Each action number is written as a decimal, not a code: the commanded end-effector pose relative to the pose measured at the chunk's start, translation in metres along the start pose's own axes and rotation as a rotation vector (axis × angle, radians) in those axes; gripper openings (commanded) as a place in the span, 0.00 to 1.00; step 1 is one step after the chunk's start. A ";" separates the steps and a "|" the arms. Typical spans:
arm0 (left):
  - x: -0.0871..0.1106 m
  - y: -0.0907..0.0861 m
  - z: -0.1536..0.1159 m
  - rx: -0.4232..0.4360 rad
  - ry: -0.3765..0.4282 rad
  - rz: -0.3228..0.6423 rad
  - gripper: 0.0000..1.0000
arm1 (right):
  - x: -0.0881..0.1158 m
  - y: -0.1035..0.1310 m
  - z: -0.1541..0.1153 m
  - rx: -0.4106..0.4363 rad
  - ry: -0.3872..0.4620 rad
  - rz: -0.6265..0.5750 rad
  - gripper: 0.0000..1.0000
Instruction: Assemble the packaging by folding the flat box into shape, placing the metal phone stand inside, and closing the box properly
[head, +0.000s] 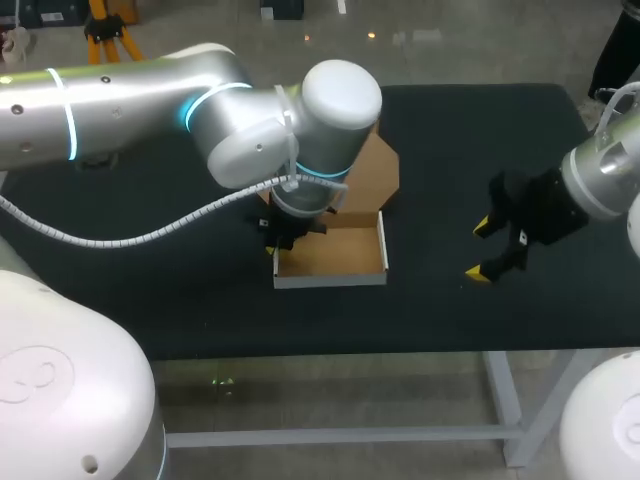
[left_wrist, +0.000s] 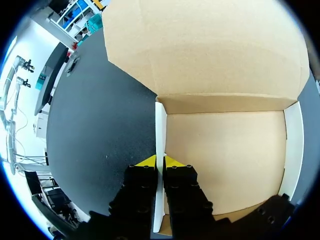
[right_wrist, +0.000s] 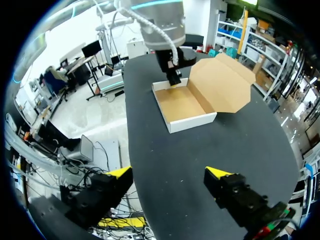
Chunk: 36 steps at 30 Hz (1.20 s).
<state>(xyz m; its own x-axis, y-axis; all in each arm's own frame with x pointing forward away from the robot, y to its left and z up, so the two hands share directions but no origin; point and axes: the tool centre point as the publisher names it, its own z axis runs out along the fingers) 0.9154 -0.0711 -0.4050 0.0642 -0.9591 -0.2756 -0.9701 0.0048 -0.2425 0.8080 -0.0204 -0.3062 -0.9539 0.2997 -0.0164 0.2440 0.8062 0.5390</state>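
The cardboard box (head: 333, 253) stands formed on the black table, white outside and brown inside, with its lid (head: 372, 167) lying open behind it. My left gripper (left_wrist: 160, 161) is shut on the box's left side wall (left_wrist: 160, 130), one finger inside and one outside. The same grip shows in the right wrist view, at the far corner of the box (right_wrist: 186, 104). My right gripper (head: 483, 250) hangs open over bare table to the right of the box, holding nothing. No metal phone stand shows in any view.
The black table (head: 450, 130) runs wide around the box. Its front edge (head: 400, 350) lies close below the box. My left arm (head: 250, 120) crosses above the box's back left and hides part of the lid.
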 end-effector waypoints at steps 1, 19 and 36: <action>0.001 -0.002 0.009 0.004 -0.083 -0.007 0.00 | 0.000 0.000 -0.002 0.001 0.006 0.002 1.00; -0.010 0.004 0.001 0.023 0.115 0.030 0.00 | -0.001 0.005 0.000 0.014 0.008 0.016 1.00; -0.011 0.007 -0.014 0.072 0.317 0.018 0.54 | -0.004 0.008 0.003 0.020 0.013 0.031 1.00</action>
<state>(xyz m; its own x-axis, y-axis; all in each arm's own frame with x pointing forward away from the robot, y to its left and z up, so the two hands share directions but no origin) 0.9103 -0.0725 -0.3948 -0.0152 -0.9986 -0.0510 -0.9544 0.0297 -0.2971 0.8130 -0.0136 -0.3051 -0.9467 0.3220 0.0055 0.2775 0.8072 0.5210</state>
